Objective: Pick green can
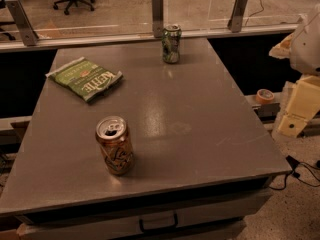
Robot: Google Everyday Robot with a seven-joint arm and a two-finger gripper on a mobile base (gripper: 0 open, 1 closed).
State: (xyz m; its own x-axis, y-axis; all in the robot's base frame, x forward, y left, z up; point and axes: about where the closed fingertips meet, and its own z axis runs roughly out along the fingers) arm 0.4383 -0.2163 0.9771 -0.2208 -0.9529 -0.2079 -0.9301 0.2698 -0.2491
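The green can (171, 44) stands upright near the far edge of the grey table (200, 114), just right of centre. It has a green body with dark and white markings and a silver top. My gripper (294, 120) shows as pale cream parts at the right edge of the view. It is off the table's right side, well to the right of the can and nearer than it, and it touches nothing.
An orange-brown can (115, 145) stands upright at the front left. A flat green Kettle chip bag (85, 78) lies at the back left. A glass barrier with metal posts (157, 13) runs behind the table. A tape roll (264, 95) sits on a ledge at right.
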